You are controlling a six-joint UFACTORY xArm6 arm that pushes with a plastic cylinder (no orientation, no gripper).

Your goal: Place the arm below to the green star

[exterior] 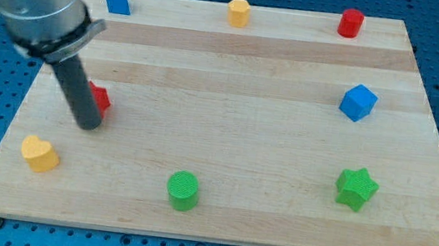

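The green star (356,188) lies near the view's lower right of the wooden board (241,84). My tip (90,126) is far off at the view's left, on the board, right in front of a red block (102,98) that the rod partly hides. The rod rises up and to the left into the grey arm body at the view's top left. The tip is roughly level with the star but far to its left.
A yellow heart (39,153) lies at lower left, a green cylinder (183,190) at bottom centre, a blue cube (358,102) at right. Along the top edge lie a blue block (118,0), a yellow block (238,12) and a red cylinder (350,23).
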